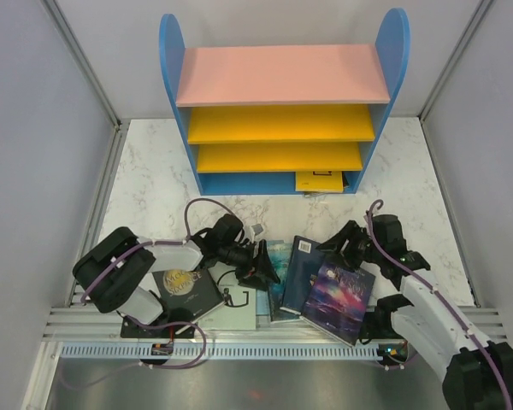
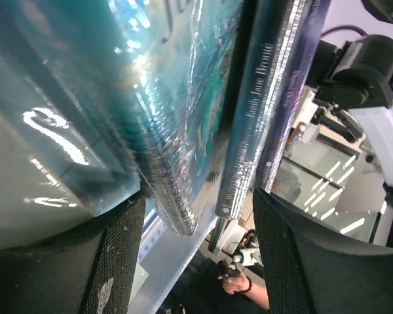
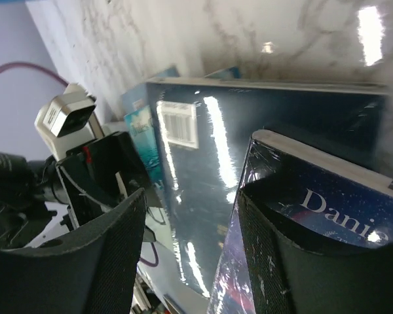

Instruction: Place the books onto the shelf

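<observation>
Left gripper (image 1: 262, 261) stands wide near the desk's (image 1: 154, 188) near edge, with the teal book (image 1: 279, 272) and dark blue book (image 1: 301, 272) edge-on between its fingers (image 2: 111, 261) — not clamped. Right gripper (image 1: 344, 246) gapes too, at the galaxy book (image 1: 340, 299). The black moon book (image 1: 186, 286) lies toward the near-left corner. The yellow book (image 1: 318, 180) sits in the shelf (image 1: 282, 77) — lowest compartment.

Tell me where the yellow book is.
In the top view, the yellow book sits in the bottom compartment of the shelf, toward its right end.

Three books (image 1: 325, 286) lie by the desk's (image 1: 154, 188) near edge, between the left gripper (image 1: 261, 260) and the right gripper (image 1: 338, 243); a yellow book (image 1: 318, 181) rests low in the shelf (image 1: 282, 77).
</observation>
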Action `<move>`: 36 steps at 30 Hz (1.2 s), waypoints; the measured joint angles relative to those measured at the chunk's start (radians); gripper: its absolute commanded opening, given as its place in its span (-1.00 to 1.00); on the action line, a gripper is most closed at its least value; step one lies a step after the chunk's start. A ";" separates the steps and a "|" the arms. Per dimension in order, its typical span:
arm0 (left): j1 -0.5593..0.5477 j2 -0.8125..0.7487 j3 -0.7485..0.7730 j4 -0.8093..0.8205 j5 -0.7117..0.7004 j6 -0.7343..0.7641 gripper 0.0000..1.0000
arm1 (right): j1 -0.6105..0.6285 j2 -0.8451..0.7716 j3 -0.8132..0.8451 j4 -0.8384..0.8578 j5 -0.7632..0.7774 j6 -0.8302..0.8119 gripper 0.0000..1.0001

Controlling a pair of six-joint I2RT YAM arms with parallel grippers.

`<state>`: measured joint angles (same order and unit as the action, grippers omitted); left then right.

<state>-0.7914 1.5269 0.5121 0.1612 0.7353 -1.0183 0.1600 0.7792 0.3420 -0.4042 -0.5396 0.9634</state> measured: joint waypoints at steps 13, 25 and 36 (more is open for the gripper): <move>-0.023 0.050 0.044 -0.055 -0.026 -0.001 0.35 | 0.209 0.035 -0.152 0.446 0.020 0.221 0.22; -0.140 0.117 0.125 -0.060 -0.166 -0.080 0.29 | 0.211 0.112 -0.174 0.604 0.008 0.231 0.19; -0.220 -0.023 0.000 0.077 -0.430 -0.309 0.19 | 0.211 0.112 -0.183 0.630 -0.014 0.191 0.28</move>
<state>-1.0115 1.5040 0.5121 0.2386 0.3054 -1.3270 0.3714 0.8909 0.1593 0.2256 -0.5537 1.1542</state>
